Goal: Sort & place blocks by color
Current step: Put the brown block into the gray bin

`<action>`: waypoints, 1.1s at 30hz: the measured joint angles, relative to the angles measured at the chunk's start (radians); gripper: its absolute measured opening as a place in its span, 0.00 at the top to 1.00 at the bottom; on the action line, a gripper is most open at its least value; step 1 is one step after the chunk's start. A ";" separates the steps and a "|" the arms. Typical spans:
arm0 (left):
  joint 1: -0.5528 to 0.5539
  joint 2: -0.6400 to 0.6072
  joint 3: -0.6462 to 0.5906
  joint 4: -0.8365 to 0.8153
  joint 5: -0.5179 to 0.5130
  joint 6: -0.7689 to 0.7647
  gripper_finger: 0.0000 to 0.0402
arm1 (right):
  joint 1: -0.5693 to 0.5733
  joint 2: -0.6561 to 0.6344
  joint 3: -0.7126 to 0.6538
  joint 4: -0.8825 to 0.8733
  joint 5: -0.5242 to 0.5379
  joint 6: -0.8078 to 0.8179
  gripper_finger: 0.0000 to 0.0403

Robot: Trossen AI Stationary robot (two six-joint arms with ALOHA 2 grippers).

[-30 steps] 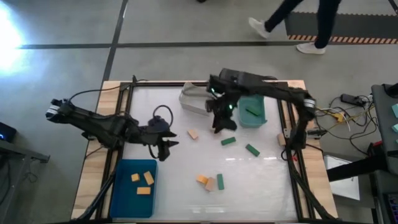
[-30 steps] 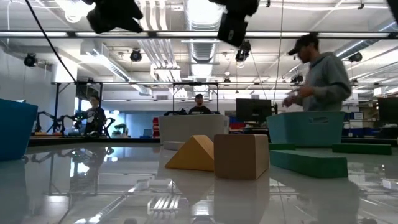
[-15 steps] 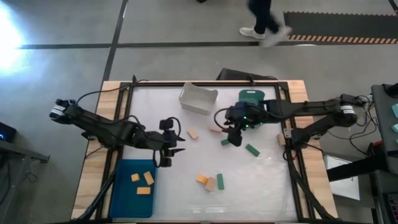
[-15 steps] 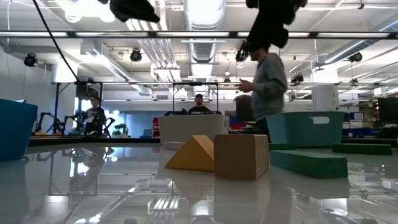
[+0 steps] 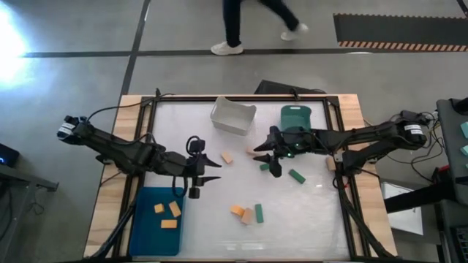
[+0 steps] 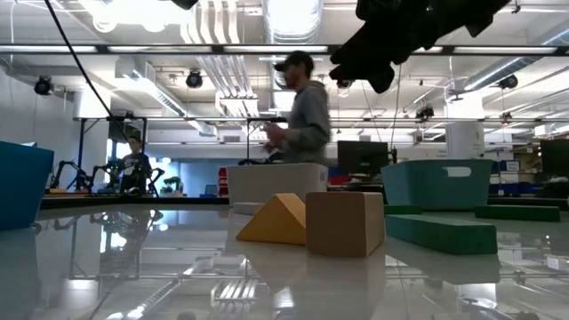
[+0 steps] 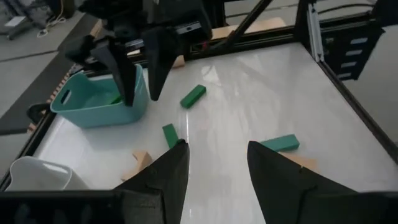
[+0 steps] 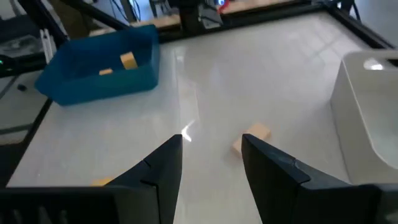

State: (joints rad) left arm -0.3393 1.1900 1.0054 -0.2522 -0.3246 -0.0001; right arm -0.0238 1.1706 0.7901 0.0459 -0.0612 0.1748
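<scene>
Currently both end effectors empty, fingers apart, mid-frame over white counter (image 5: 307, 212). Right end effector (image 5: 268, 158) hovers well above small green bar (image 5: 265, 166), likely lining up pick. Left end effector (image 5: 207, 171) beside tan wood block (image 5: 227, 157). Orange blocks (image 5: 169, 214) already in blue bin (image 5: 142, 223), lower left; green bin (image 5: 295, 115) upper right awaits green pieces.

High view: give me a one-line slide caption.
Both open end effectors, left and right, hover mid-table among scattered blocks; three orange pieces already lie in the blue bin.
</scene>
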 joint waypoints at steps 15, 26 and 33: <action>-0.003 -0.189 -0.292 0.241 0.067 0.075 0.63 | 0.000 0.031 -0.053 0.222 0.063 0.015 0.61; 0.002 -0.408 -0.532 0.443 0.052 0.100 0.63 | -0.016 0.152 -0.026 0.382 0.064 -0.029 0.62; 0.034 -0.484 -0.602 0.512 0.028 0.142 0.63 | -0.058 0.218 0.036 0.253 0.065 0.046 0.61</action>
State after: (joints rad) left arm -0.3055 0.7056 0.4037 0.2603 -0.2967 0.1417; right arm -0.0815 1.3890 0.8262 0.2986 0.0034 0.2208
